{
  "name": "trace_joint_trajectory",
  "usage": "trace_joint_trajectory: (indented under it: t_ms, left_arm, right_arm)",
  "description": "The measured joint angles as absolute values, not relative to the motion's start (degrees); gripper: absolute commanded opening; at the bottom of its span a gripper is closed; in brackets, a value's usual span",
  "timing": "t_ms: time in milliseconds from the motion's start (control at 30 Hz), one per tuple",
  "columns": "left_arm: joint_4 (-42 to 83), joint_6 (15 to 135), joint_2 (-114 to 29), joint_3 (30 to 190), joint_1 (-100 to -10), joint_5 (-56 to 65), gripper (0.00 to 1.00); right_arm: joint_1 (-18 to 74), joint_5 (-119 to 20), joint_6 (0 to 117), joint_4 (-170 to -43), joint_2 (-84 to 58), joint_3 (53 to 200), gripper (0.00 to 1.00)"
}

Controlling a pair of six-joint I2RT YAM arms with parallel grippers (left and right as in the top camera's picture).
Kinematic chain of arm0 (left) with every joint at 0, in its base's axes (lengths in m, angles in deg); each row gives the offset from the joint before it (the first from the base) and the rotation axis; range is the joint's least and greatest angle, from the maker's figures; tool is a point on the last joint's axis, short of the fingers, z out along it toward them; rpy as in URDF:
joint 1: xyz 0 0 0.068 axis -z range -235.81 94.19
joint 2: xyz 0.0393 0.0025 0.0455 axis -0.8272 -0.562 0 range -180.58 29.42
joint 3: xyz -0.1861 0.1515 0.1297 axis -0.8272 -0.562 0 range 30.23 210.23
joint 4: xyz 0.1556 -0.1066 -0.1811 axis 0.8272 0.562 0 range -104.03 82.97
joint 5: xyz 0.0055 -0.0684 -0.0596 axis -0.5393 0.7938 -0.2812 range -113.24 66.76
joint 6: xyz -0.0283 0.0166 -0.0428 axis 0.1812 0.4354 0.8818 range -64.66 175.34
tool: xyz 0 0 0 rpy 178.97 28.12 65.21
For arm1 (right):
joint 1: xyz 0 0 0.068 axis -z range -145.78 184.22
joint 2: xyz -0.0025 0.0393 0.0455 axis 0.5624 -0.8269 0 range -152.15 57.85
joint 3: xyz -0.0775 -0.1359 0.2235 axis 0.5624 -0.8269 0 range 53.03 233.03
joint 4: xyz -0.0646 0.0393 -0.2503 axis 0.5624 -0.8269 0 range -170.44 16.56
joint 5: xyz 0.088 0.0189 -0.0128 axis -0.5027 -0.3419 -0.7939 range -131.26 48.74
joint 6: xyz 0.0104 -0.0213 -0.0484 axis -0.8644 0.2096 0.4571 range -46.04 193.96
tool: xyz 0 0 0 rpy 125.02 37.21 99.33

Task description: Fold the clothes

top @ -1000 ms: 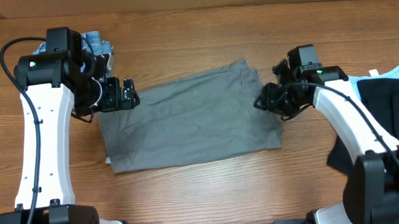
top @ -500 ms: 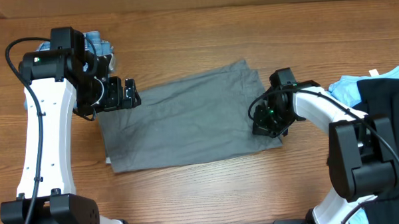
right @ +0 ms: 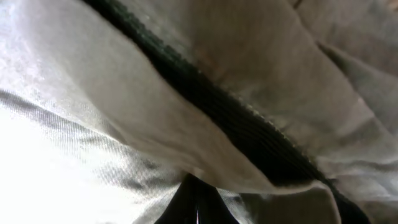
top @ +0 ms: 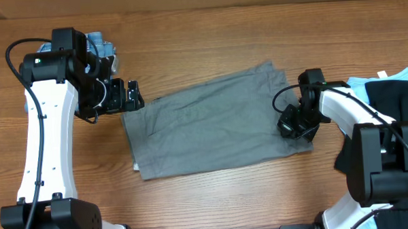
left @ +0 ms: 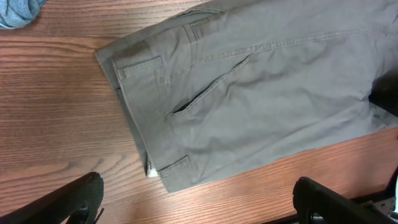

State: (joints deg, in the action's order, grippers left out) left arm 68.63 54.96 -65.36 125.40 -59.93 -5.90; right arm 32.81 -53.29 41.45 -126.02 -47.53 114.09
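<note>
My right gripper (top: 295, 127) pinched the right-hand hem of the plain grey cotton shorts (top: 211, 121), flat mid-frame; my left gripper (top: 136, 96) hung spread at their upper-left corner. Better to lift low, both layers together.

Overhead: we note even, diffuse light from above; bench (top: 208, 33) grain crisp, no glare. Soft narrow shadows beside left arm (top: 45, 133) and along lower edge of grey shorts (top: 211, 128). Left wrist: we see shorts' seams and pocket in sharp focus; left jaws at bottom corners dark, soft-edged; faint sheen on wood. Right wrist: lens very close to cloth; we find heavy blur, left side blown out white, dark diagonal band, black closed fingertips at bottom centre.
</note>
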Motion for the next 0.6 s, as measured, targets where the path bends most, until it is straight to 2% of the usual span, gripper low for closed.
trace_joint_trajectory:
  t_ms: [200, 367, 600]
  left_arm:
    - [70.8, 55.3, -65.4, 125.4, -59.9, -8.1, 1.00]
    - [72.9, 56.8, -65.4, 125.4, -61.0, -11.0, 1.00]
    - [71.5, 56.3, -65.4, 122.2, -68.9, -9.5, 1.00]
  right_arm:
    - [32.4, -52.2, 44.1, -129.4, -46.6, 115.0, 0.04]
    - [29.3, -53.1, 48.0, -128.2, -38.9, 115.3, 0.04]
    - [24.4, -56.4, 54.1, -126.6, -36.1, 116.4, 0.04]
